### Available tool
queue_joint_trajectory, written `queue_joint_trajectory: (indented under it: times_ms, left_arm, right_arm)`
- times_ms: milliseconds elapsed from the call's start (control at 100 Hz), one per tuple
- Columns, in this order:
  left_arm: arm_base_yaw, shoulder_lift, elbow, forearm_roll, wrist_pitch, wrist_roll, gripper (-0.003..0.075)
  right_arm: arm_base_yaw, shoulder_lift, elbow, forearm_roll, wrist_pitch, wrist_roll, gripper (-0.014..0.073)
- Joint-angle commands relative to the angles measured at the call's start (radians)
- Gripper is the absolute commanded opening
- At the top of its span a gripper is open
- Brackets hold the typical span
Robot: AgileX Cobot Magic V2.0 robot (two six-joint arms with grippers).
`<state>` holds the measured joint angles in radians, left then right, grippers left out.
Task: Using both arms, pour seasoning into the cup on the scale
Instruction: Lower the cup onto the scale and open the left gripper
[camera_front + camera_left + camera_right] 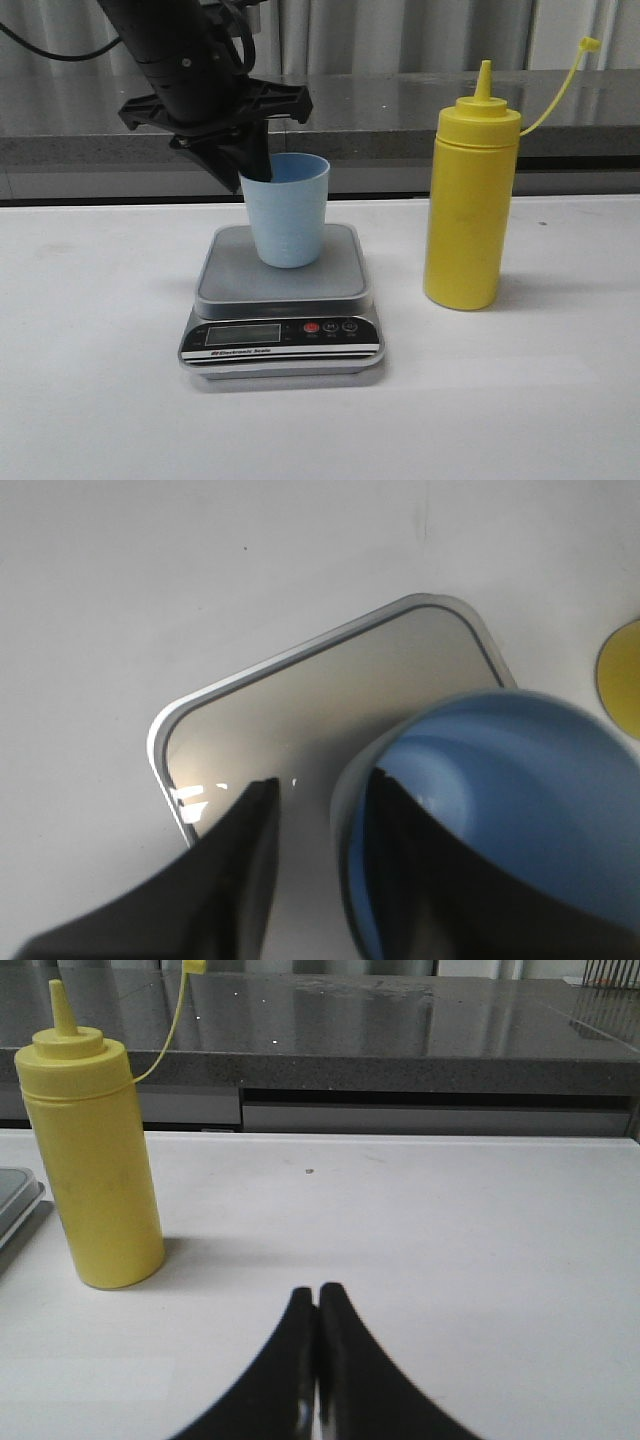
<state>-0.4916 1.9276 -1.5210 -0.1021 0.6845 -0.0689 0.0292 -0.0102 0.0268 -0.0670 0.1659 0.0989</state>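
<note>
While the pale blue cup (289, 210) stands upright on the grey square platform of the scale (282, 300), the left gripper (252, 165) reaches down over its rim on the side nearest the left arm. Seen from the left wrist, one black finger sits inside the cup against the inner wall and the other finger (235, 865) is outside it, with the thin blue wall between them; the jaws are spread, and whether either pad presses the wall cannot be told. The cup is a small tapered tumbler with no handle, smooth and matte, narrower at its base than at its mouth, and nothing shows inside it. It stands toward the rear of the platform, roughly centred across it.

The scale lies flat on the white table (90, 380), its black front panel facing the camera with an LCD screen, a red button and two other round buttons.

Beside the scale, apart from it, stands the seasoning (467, 200), a tall yellow squeeze bottle, upright, with a pointed nozzle and a thin strap arching away to a small cap. It is clearly taller than the cup.

Out over bare table, the right gripper (318, 1305) has its two black fingertips pressed together, holding nothing, with the bottle well off to one side
</note>
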Motion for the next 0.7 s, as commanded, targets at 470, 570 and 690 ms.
queue_joint_trajectory:
  times_ms: [470, 570, 690]
  left_arm:
    - [-0.004, -0.193, -0.042, 0.063, 0.044, 0.001, 0.0561]
    - [0.016, -0.243, -0.039, 0.102, 0.039, 0.001, 0.0554]
    - [0.063, -0.310, -0.011, 0.102, 0.002, -0.004, 0.0554]
  right_arm:
    - [-0.004, -0.021, -0.020, -0.003, -0.082, -0.004, -0.0067]
    - [-0.004, -0.021, -0.020, -0.003, -0.082, -0.004, -0.0067]
    - [-0.004, -0.021, -0.020, -0.003, -0.082, -0.004, -0.0067]
